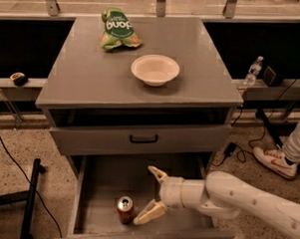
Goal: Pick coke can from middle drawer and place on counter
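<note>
The coke can (125, 209), red with a silver lid, stands upright on the floor of the pulled-out middle drawer (105, 182), near its front. My gripper (147, 195) is inside the drawer just right of the can, open, its two pale fingers (148, 213) spread and pointing left toward the can. The lower finger almost reaches the can's right side; the can is not between the fingers. The white arm comes in from the lower right. The grey counter (92, 74) lies above.
A white bowl (155, 69) and a green chip bag (118, 28) sit on the counter. A closed drawer front with a black handle (143, 138) hangs above the open drawer. A water bottle (252, 70) and a person's shoe (274, 162) are at right.
</note>
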